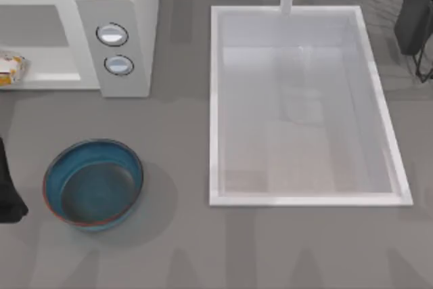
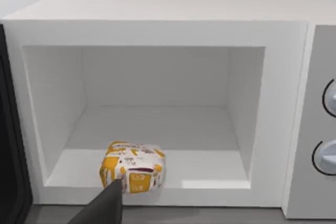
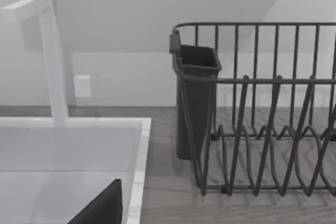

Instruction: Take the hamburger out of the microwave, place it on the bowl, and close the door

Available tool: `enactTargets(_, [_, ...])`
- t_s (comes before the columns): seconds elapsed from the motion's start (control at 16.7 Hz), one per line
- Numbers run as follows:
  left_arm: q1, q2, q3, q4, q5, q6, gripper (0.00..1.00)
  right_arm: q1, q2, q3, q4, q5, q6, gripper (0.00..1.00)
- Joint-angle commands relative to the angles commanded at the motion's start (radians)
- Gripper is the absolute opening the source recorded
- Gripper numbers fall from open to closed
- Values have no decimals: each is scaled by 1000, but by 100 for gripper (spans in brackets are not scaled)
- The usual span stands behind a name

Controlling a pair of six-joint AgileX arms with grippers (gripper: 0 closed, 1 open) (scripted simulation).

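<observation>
Dark fingertip [image 2: 107,203] of your left gripper, state unclear, just before hamburger [image 2: 132,167] | microwave [image 2: 157,103] cavity front edge | bowl [image 1: 93,183] empty on table | right gripper state unclear

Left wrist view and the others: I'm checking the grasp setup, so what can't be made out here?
- Left gripper: cut by the left wrist view's edge; open or shut unclear.
- Door: cut by that view's edge.
- Hamburger: cut by the top view's edge.
- Right gripper: cut by the right wrist view's edge.
</observation>
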Motion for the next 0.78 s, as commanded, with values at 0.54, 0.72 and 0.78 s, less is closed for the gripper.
enactTargets(0.54, [40,492,167,252,46,18,100,0,0,0,0,0,0,100])
enactTargets(0.72, [63,771,262,395,73,29,100,0,0,0,0,0,0,100])
enactTargets(0.78, [71,871,296,446,82,32,100,0,0,0,0,0,0,100])
